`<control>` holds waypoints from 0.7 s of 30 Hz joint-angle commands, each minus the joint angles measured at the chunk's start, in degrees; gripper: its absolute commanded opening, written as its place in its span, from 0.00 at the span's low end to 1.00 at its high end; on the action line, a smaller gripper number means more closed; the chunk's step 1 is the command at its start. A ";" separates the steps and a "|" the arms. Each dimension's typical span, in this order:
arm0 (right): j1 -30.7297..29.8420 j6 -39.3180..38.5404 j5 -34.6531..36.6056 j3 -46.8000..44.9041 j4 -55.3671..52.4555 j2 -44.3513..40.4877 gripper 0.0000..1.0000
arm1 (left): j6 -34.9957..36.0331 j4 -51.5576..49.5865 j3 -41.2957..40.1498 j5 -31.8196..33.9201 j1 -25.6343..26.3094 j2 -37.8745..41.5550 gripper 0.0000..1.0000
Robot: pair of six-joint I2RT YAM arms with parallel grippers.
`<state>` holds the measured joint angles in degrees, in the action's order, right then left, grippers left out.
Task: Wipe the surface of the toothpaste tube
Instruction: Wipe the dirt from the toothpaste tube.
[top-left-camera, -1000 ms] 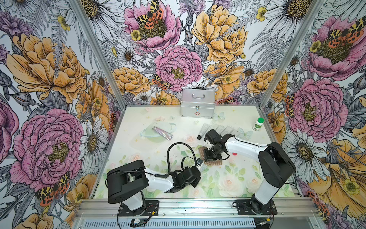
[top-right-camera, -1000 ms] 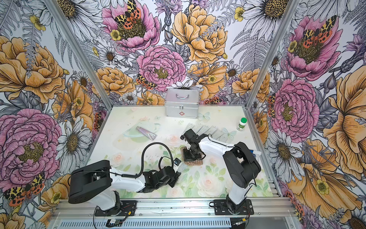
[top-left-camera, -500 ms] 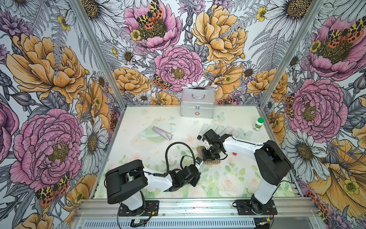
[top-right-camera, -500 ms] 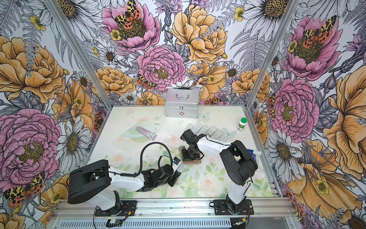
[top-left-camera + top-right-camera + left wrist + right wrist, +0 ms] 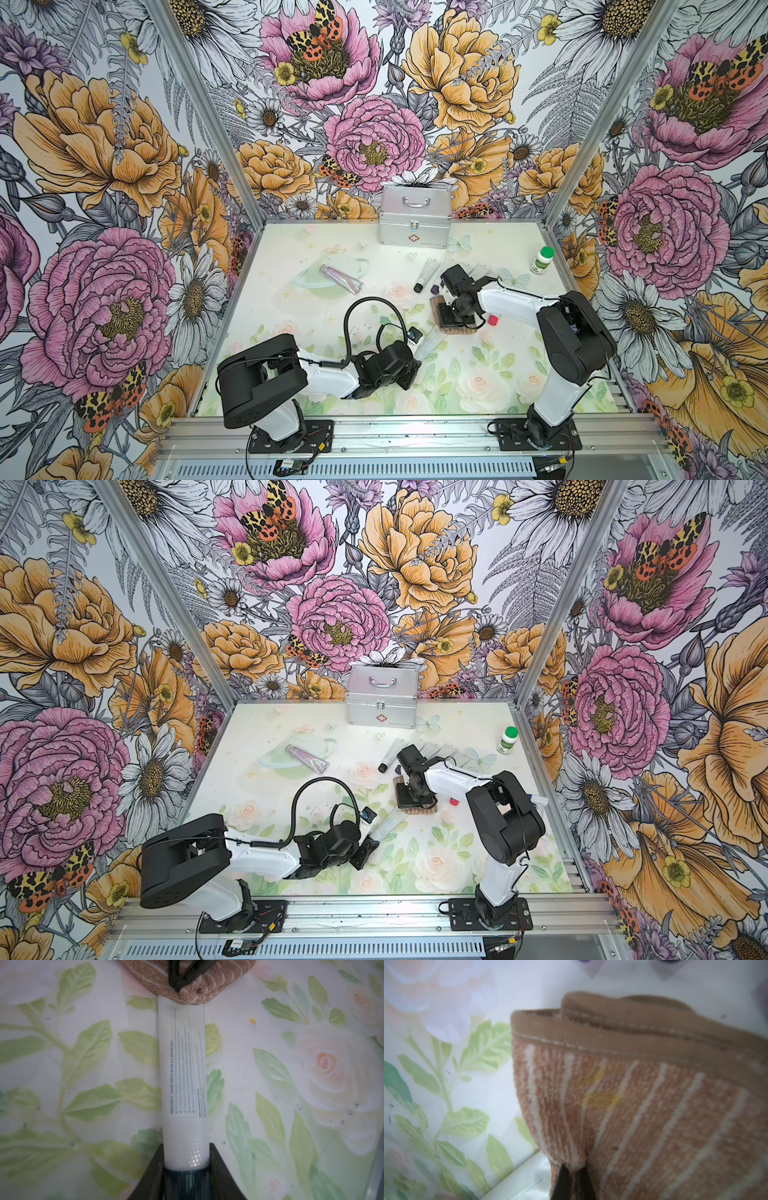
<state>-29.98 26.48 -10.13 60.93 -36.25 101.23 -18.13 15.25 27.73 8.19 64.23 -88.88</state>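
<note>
At the right pincer (image 5: 572,1169): pressed together on a fold of the striped cloth (image 5: 643,1105), bunched down on the desk (image 5: 446,1084). Drawn clearly away from the left pincer over the last second, along the tube toward its far end. Reads as a wiping stroke along the printed length, now at the crimped end. At the left pincer (image 5: 185,1150): clamped on the cap end of the toothpaste tube (image 5: 182,1074), unmoved. Lying flat on the desk, straight out from that grip, far end touching and partly covered by the cloth's edge.
</note>
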 commanded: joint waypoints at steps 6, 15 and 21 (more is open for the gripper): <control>-8.12 3.64 -1.34 -4.02 -3.14 -3.99 0.00 | -1.12 -1.22 -0.74 -1.97 -1.84 -0.02 0.30; -8.87 3.63 2.13 -7.42 -2.56 -2.64 0.00 | -1.10 -0.93 -0.74 -2.17 -2.47 0.11 0.30; -4.32 1.45 6.43 -7.24 -2.56 0.37 0.00 | -1.20 -0.78 -1.29 -2.08 -2.48 0.29 0.30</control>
<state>-36.93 29.43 -9.89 56.53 -34.94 96.60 -18.11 15.49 27.73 5.87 62.70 -88.82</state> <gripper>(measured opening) 0.066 0.317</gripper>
